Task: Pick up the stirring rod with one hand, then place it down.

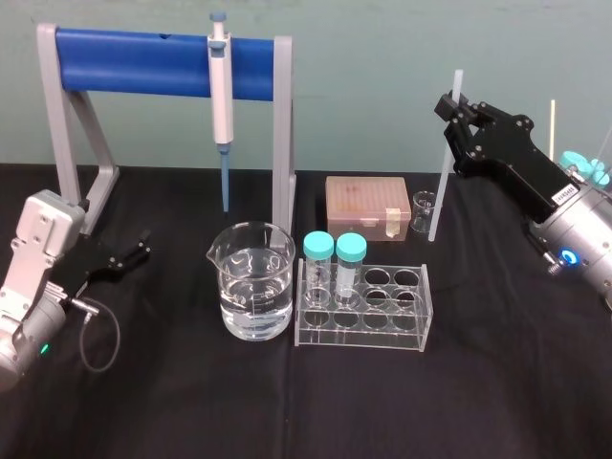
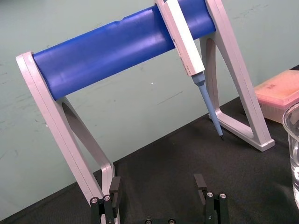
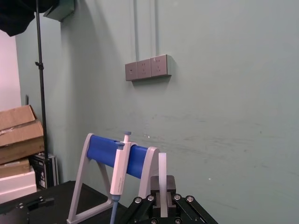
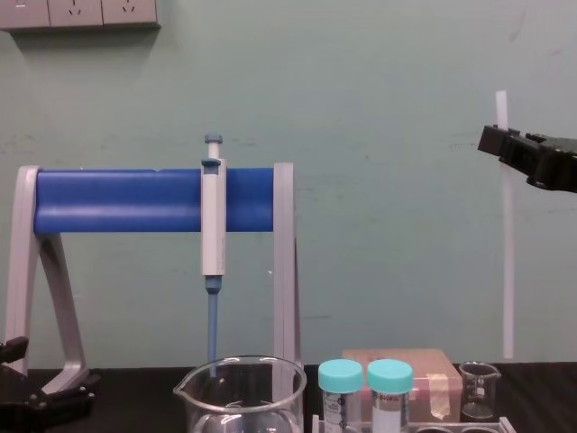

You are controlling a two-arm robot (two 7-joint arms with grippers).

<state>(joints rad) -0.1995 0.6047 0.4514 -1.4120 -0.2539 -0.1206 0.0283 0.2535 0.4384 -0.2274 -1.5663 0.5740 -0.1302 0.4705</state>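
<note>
Stirring rod [image 1: 443, 191]: upright, 2 o'clock above the table, lower end beside small beaker [image 1: 424, 212].
Right gripper [image 1: 457, 113]: closed on the stirring rod near its top.
Left gripper [image 1: 134, 251]: fingers apart, empty, 9 o'clock.

I'm working in a lab setup: a pipette [image 1: 221, 91] is hanging from its stand [image 1: 134, 62] at eleven o'clock, with a beaker [image 1: 251, 258] and tube rack [image 1: 382, 337] sitting at twelve.

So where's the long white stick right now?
In the head view, the stirring rod is upright on the robot's right, held by the right gripper, its lower end beside the small beaker behind the tube rack.
</note>
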